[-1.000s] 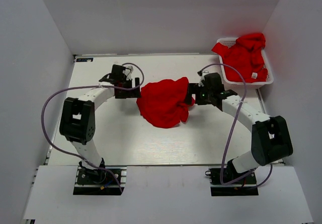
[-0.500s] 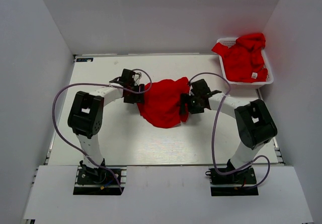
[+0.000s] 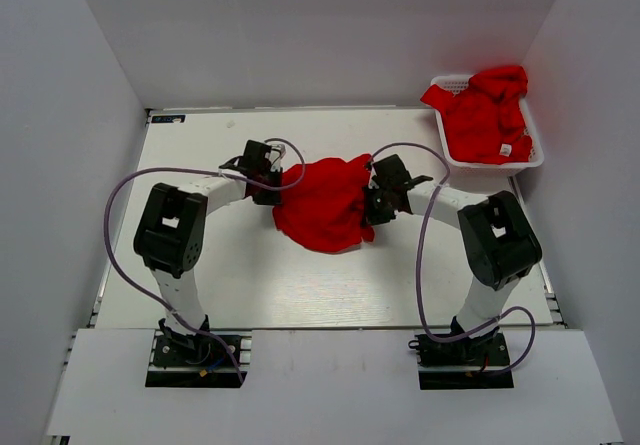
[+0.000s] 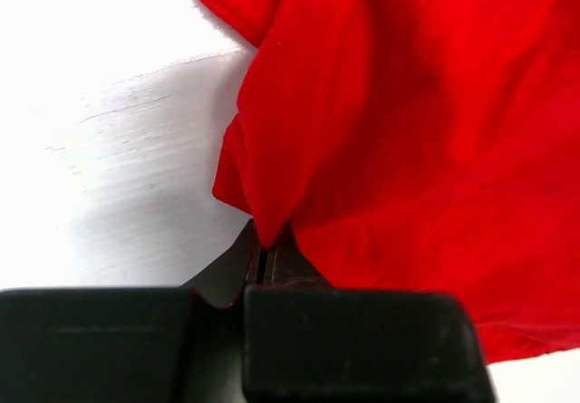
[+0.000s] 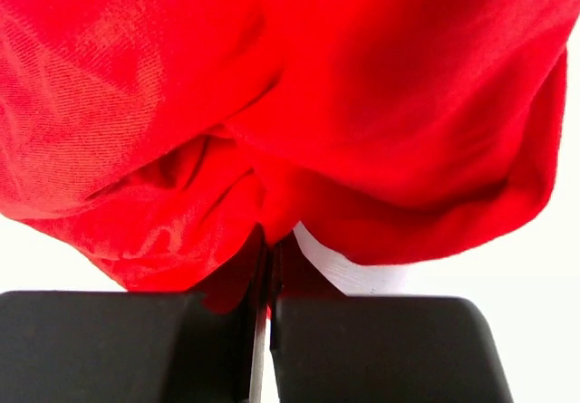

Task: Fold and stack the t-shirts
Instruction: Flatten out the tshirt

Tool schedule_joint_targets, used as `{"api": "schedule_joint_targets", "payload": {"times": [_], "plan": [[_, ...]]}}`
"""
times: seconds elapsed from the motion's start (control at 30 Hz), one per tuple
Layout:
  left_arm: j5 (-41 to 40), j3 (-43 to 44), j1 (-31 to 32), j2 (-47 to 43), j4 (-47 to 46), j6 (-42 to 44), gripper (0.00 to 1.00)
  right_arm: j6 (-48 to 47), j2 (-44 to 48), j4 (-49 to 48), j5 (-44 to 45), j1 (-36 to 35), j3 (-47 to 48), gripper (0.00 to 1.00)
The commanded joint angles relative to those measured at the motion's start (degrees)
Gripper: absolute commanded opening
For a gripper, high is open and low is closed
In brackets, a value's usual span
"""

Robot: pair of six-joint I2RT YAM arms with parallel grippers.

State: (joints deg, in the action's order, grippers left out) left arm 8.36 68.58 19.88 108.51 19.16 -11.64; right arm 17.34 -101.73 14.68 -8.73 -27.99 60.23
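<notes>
Mid-frame, left hand point(image 3: 272, 187) and right hand point(image 3: 368, 205) each clamp tight on the crumpled bright red cloth t-shirt point(image 3: 322, 205). Thin pinches of cloth could slip out if pulled apart.

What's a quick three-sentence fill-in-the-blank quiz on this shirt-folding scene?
The left gripper and right gripper are each shut on the same ____ t-shirt.
The basket sits at the far ____ corner of the table.
A small ____ tag shows on the shirts heaped in it.
Missing words: red, right, white.
</notes>
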Motion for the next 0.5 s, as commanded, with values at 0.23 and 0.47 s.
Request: {"api": "schedule_joint_targets", "payload": {"times": [0.23,0.47], "plan": [[-3.7,-0.82,0.34,-23.68,-7.99,-0.4,0.0,-3.19,14.88,2.54,8.44,0.3,6.29,0.0],[-7.91,10.76,0.34,-29.41,-7.3,1.35,0.0,-5.39,25.96,1.94,28.11,0.57,14.21,0.0]]}}
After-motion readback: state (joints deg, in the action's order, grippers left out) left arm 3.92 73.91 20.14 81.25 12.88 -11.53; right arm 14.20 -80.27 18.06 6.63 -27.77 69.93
